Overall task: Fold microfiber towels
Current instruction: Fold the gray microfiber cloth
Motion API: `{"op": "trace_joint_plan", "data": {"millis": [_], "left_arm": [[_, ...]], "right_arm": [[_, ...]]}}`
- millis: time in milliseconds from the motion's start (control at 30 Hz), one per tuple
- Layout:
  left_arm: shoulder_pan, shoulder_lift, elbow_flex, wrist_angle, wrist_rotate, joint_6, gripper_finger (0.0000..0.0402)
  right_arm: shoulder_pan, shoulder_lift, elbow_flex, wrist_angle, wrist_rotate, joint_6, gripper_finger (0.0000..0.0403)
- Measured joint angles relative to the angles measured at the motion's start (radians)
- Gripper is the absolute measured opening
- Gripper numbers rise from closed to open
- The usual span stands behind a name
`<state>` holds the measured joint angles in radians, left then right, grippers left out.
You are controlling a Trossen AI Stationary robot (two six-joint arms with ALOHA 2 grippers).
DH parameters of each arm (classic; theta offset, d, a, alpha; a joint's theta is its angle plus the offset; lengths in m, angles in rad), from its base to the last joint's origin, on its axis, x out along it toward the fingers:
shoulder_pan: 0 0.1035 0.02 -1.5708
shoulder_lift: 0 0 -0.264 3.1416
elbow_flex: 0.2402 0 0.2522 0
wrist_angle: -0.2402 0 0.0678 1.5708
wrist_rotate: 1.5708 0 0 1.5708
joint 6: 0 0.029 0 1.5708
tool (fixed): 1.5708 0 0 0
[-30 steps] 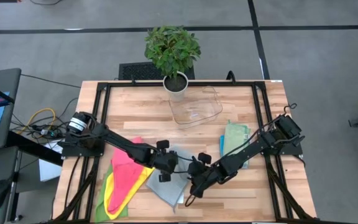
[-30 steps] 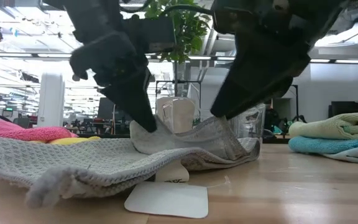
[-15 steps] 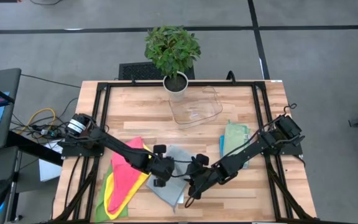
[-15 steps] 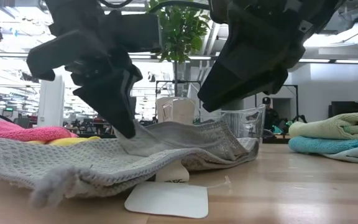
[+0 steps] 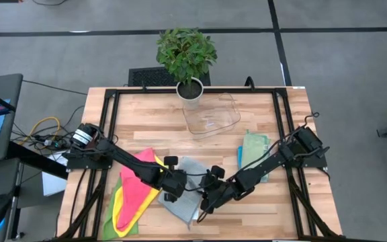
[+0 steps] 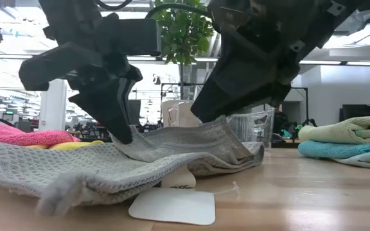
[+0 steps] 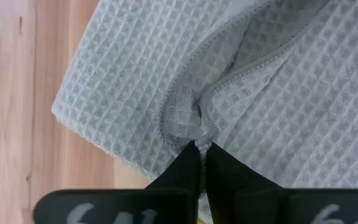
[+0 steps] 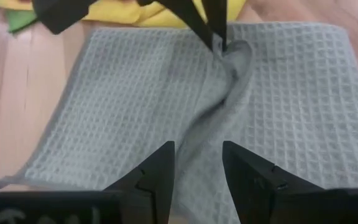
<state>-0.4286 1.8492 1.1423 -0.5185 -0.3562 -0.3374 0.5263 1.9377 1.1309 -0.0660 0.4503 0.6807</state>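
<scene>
A light grey waffle-weave towel (image 5: 188, 176) lies on the table's near middle, its middle pulled up into a ridge (image 6: 178, 138) between my two grippers. My left gripper (image 5: 173, 189) is shut on the towel at the ridge's left end. My right gripper (image 5: 209, 197) stands at the ridge's right end, part open around raised cloth. Pink, yellow and green towels (image 5: 134, 195) lie spread on the table's left. A white label (image 6: 172, 206) sticks out from under the grey towel. My left gripper pinches a stitched edge of the grey towel (image 7: 199, 138) between its two fingertips, slanting down from the table's left. The edge puckers at the tips and is raised a little, with the towel's other parts lying on the table. My right gripper has a raised fold of the grey towel (image 8: 199, 152) between its two fingers, which slant down from the table's right and straddle the ridge. The fold is lifted off the table (image 6: 227, 128) and runs to the left gripper's pinch.
Folded green and teal towels (image 5: 254, 151) are stacked at the right. A clear plastic tray (image 5: 212, 115) and a potted plant (image 5: 187, 57) stand at the far middle. Black frame rails (image 5: 109, 121) run along the table's sides.
My left gripper has gone toward the table's left and near edge, still shut, drawing the pinched edge with it. The raised ridge of grey towel has shifted toward the table's left with the two grippers. The towel's spread part has stayed on the table.
</scene>
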Motion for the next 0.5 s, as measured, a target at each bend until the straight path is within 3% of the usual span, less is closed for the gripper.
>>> {"op": "trace_joint_plan", "data": {"millis": [233,500], "left_arm": [[-0.004,0.000,0.000,-0.005,-0.011,0.000,0.0005],[-0.004,0.000,0.000,0.002,-0.012,0.000,0.0005]], "right_arm": [[-0.008,-0.004,0.000,-0.006,0.071,0.026,0.0139],[-0.040,-0.002,0.000,-0.008,0.073,0.030,0.0035]]}}
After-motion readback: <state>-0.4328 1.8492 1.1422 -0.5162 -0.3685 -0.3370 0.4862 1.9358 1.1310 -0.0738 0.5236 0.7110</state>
